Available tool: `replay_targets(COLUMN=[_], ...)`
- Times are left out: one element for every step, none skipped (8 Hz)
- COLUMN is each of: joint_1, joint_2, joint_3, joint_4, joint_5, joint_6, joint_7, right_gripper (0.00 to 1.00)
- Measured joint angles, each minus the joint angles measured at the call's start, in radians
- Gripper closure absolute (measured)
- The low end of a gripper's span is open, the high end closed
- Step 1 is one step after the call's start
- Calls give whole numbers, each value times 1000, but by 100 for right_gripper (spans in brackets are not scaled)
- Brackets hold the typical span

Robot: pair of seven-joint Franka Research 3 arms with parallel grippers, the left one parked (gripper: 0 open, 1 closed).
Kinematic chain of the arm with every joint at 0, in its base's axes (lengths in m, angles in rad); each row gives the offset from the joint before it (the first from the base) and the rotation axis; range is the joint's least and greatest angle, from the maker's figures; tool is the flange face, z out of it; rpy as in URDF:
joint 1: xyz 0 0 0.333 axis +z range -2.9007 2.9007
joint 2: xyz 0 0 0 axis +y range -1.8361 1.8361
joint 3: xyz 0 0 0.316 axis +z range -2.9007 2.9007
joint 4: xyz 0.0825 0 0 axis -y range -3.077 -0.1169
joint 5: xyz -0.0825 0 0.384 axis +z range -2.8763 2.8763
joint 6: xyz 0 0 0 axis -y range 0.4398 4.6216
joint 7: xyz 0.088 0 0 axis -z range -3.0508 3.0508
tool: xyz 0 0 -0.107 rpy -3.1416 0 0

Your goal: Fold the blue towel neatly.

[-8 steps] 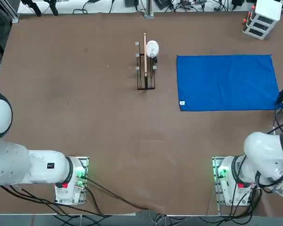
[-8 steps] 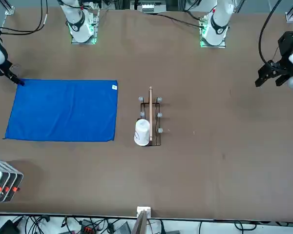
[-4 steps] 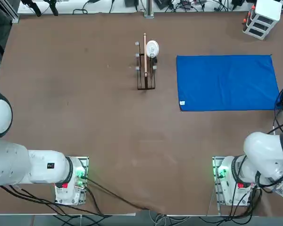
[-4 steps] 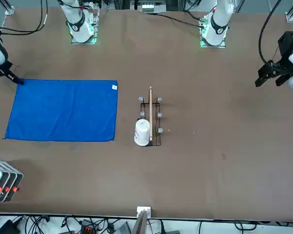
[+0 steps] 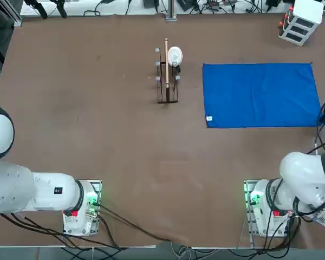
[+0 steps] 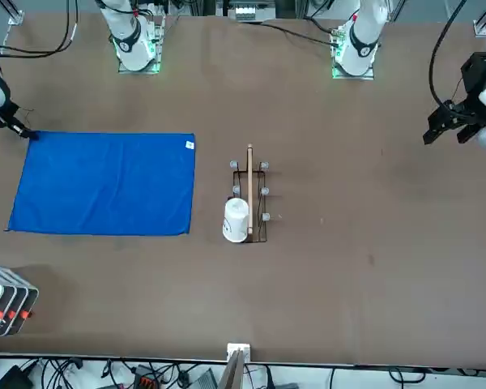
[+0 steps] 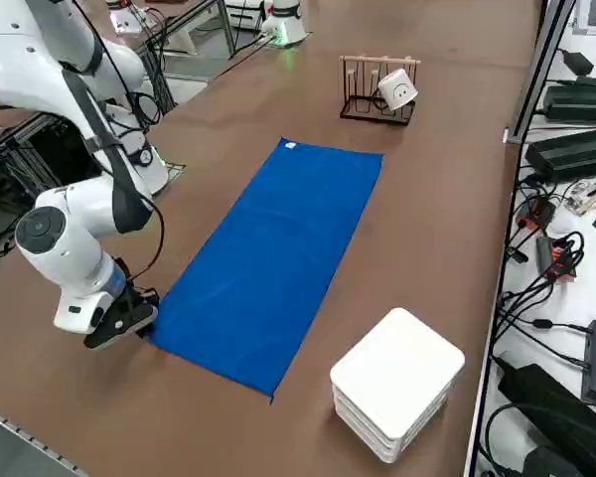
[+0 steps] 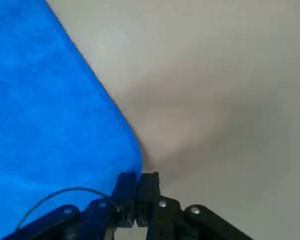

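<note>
The brown table [image 5: 97, 108] carries everything in view. The bright royal-blue rectangular towel [image 5: 260, 95] is spread flat and unfolded on it, just to the right of the small wooden peg stand [image 5: 167, 76] as judged from the robot's side, apart from it by a strip of bare table. That stand is taken as the landmark here. No fold is seen in the cloth, so the task is judged to be at its first step. The towel's small white tag [image 5: 209, 118] lies at the corner nearest the stand on the robot's side.

A white stacked box [image 7: 395, 383] sits beyond the towel's long edge away from the robot, near the end far from the stand, clear of the cloth.

The right gripper [image 8: 136, 192] is set low at the towel corner farthest from the stand on the robot's side, touching or just at the cloth's edge. Its two fingers are pressed together with almost no gap, and the corner appears to be pinched between them, though the hold itself is hidden. A corner grip is judged to suit lifting that end over.

A white cup [image 5: 175, 55] hangs on the stand.
</note>
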Motion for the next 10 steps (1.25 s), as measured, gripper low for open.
replay_targets(joint_1=[6, 27, 71, 131, 202, 282, 358, 425, 495, 572], joint_2=[-27, -68, -118, -165, -204, -237, -263, -283, -302, -316], joint_3=[13, 27, 36, 42, 45, 48, 50, 52, 53, 54], joint_4=[10, 16, 17, 17, 14, 8, -2, -14, -28, -43], joint_5=[0, 0, 0, 1, 3, 8, 12, 15, 18, 23], joint_6=[-51, -123, -211, -292, -355, -399, -429, -448, -464, -472], joint_7=[-3, -7, -8, -8, -8, -6, -2, 1, 1, 2], right_gripper=[97, 97, 97, 97, 97, 97, 97, 97, 97, 97])
